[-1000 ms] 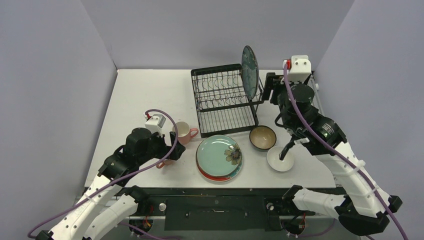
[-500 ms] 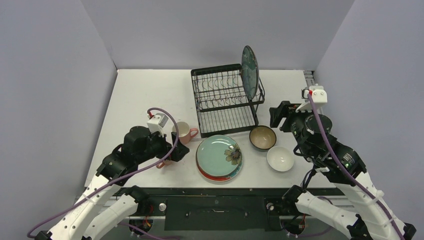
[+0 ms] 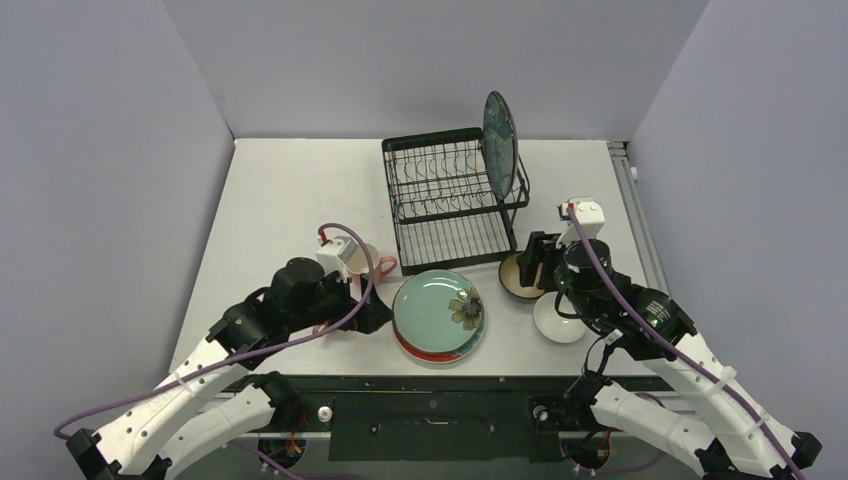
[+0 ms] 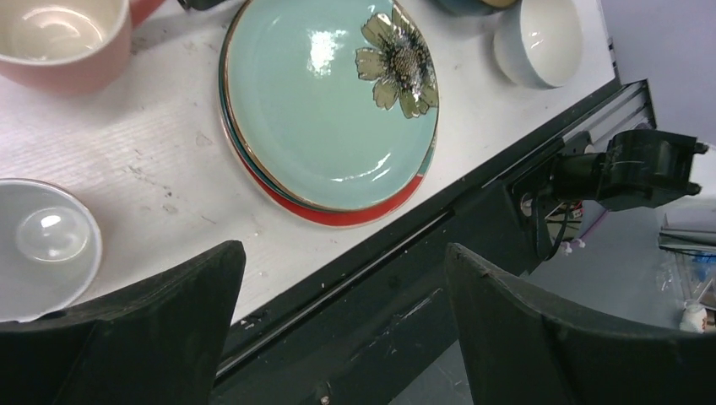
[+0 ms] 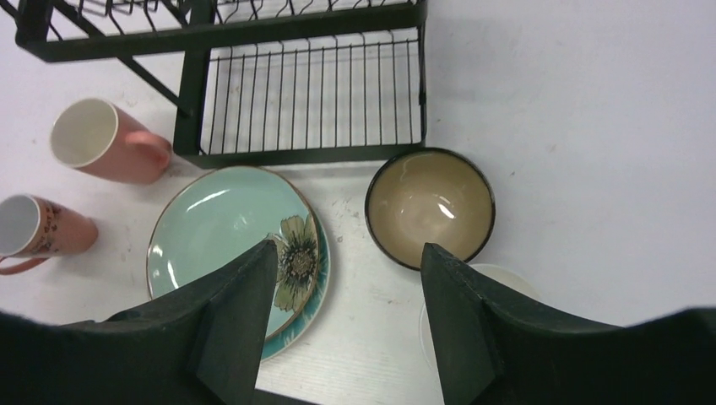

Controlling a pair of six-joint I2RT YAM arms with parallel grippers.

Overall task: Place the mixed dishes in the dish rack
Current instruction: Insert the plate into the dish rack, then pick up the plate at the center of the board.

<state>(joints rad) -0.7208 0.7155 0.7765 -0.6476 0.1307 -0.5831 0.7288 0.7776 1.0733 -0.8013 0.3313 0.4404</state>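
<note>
**Top external view**
- Dish rack (image 3: 455, 200): black wire, at the far centre of the table (image 3: 300, 190). A dark teal plate (image 3: 500, 140) stands upright at its right end.
- Right gripper (image 3: 533, 262): hangs over the brown bowl (image 3: 520, 283), just in front of the rack's near right corner.
- Left gripper (image 3: 366, 311): just beside the light green plate (image 3: 440, 312).

**Left wrist view**
- Left gripper (image 4: 342, 253): fingers spread wide, holding nothing.
- Light green plate (image 4: 325, 101): lies flat on top of a red-orange plate (image 4: 355, 218).
- Pink mug (image 4: 59, 42): apart from the plates, at upper left.

**Right wrist view**
- Right gripper (image 5: 348, 251): released and empty.
- Brown bowl (image 5: 431, 207): upright, slightly right of the gap between the fingers.

**Handling note (a judgement)**
- The light green plate looks like the next pick.
- The right gripper should shift left and pinch the plate's right rim, one finger above and one below.
- It should lift clear of the small white bowl (image 5: 507, 278), then set the plate in the rack.
</note>
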